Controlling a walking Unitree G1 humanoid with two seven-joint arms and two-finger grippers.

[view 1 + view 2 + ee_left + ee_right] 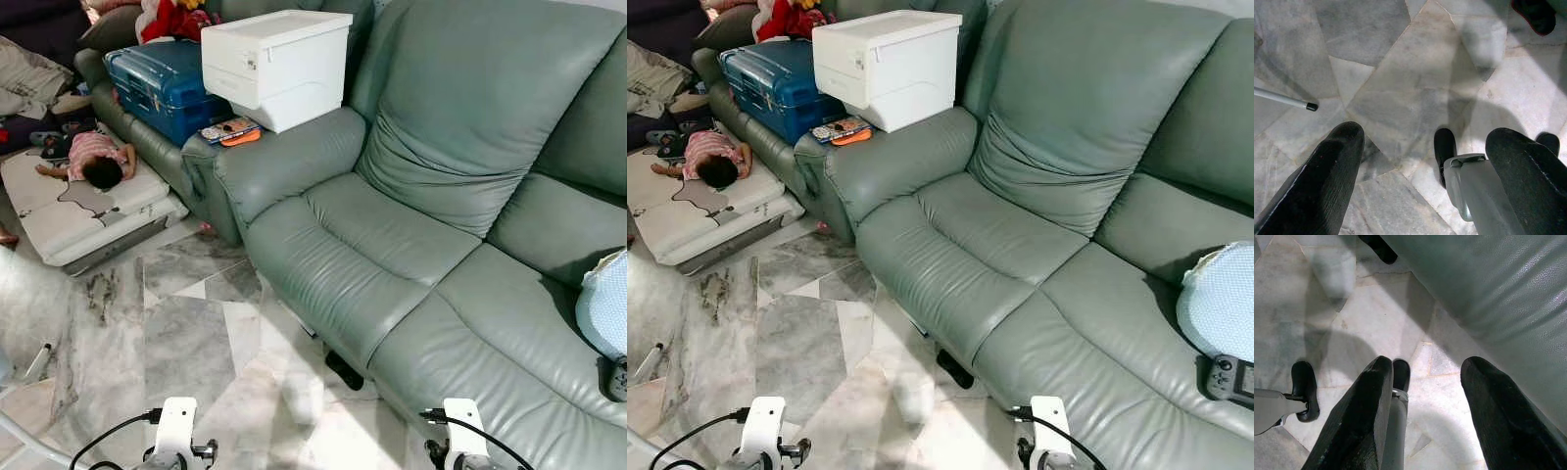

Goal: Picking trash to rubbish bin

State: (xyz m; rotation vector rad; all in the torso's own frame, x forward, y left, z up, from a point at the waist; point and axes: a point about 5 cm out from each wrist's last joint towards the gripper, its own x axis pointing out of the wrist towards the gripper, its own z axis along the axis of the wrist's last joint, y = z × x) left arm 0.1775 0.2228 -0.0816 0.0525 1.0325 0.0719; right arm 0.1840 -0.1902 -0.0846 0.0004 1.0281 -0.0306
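The robot stood on a grey-and-white marble floor (186, 343) right at the front edge of a big grey-green leather sofa (392, 255), both arms hanging low with just the wrist mounts poking into the bottom of the head view. The left gripper (1425, 161) hung over the tiles with its two black fingers (1327, 171) spread apart and nothing between them — through the gap one of the robot's own feet (1444, 149) showed on the floor. The right gripper (1425, 401) was the same deal, fingers wide apart and empty, hanging just beside the sofa's front. There was just a bright patch of bare floor near the sofa base, between the two arms and a little ahead of them. Just beyond it a dark object (343, 370) stuck out from under the sofa. On the sofa's armrest sat a white plastic box (279, 64), with a blue suitcase (162, 83) beside it and some small colourful items (230, 130) at its corner. Further off on the left, a small child in a pink striped top (88, 159) lay on a padded mat (69, 211). On the seat at the right edge sat a light blue cushion (1220, 299) with a black game controller (1229, 377) just beside it.
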